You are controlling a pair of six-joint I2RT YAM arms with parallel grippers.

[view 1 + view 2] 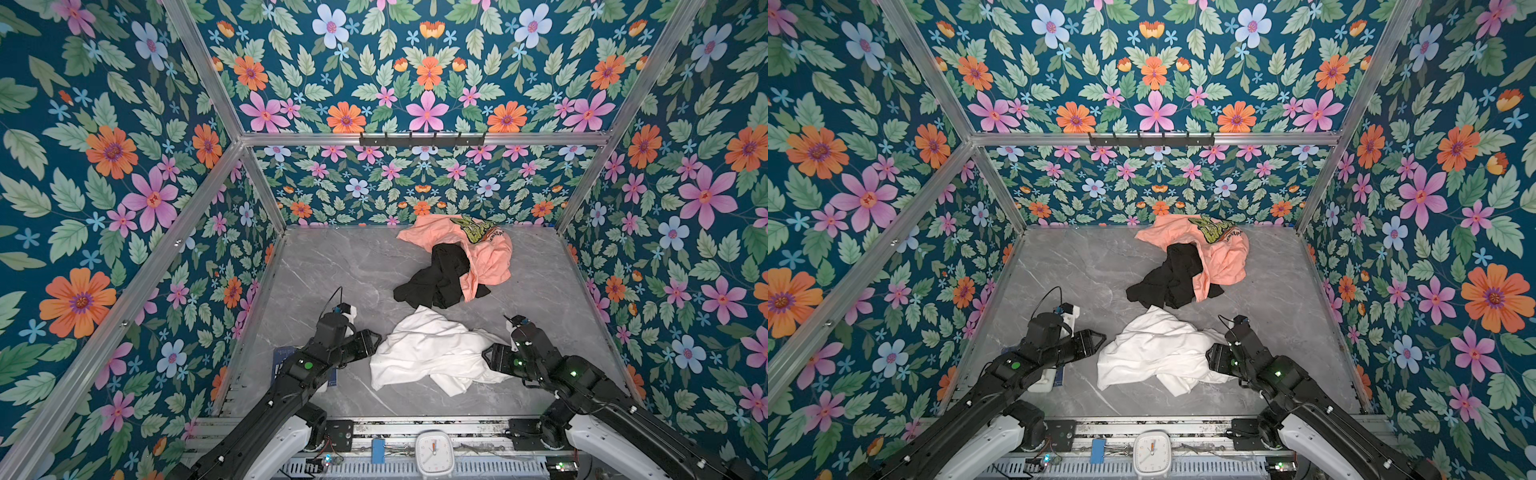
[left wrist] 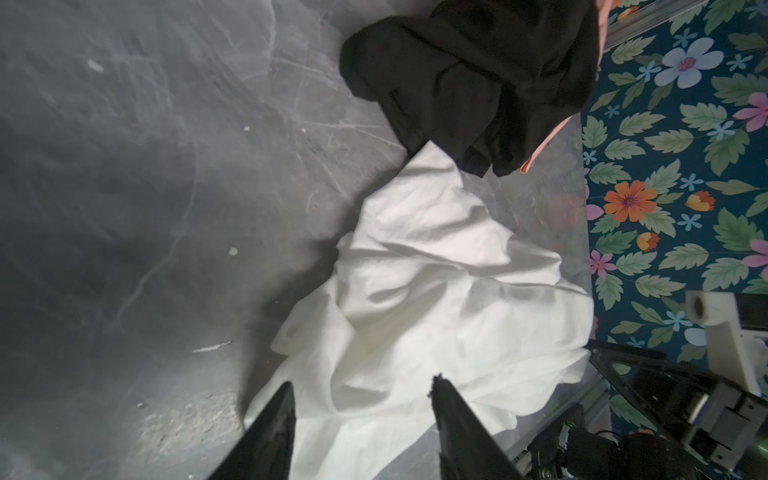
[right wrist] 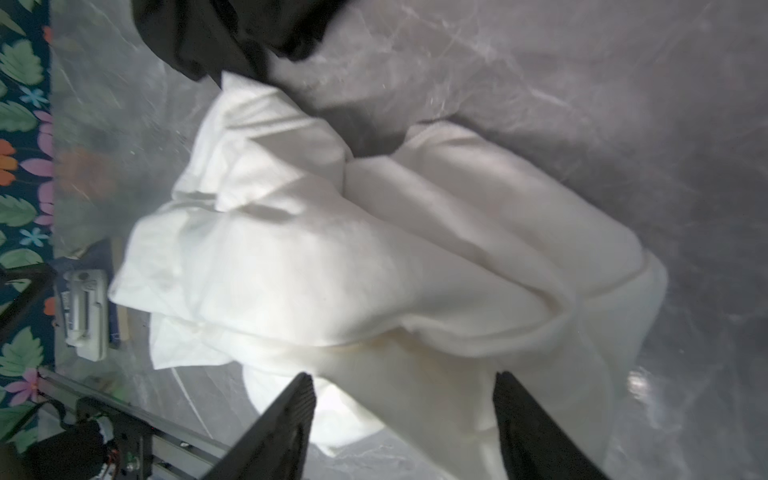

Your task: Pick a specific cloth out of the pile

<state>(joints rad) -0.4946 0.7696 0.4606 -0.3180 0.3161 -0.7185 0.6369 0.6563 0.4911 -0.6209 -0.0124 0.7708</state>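
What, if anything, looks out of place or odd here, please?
Nothing is spilled or damaged. The cloth lies crumpled, its far tip touching the black garment. A faint yellowish mark shows on it in the right wrist view, near the open right end effector. White specks dot the table.

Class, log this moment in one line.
cloth: crumpled on table, tip at black garment | pile: black garment, peach shirt | left gripper: open, empty | right gripper: open, empty
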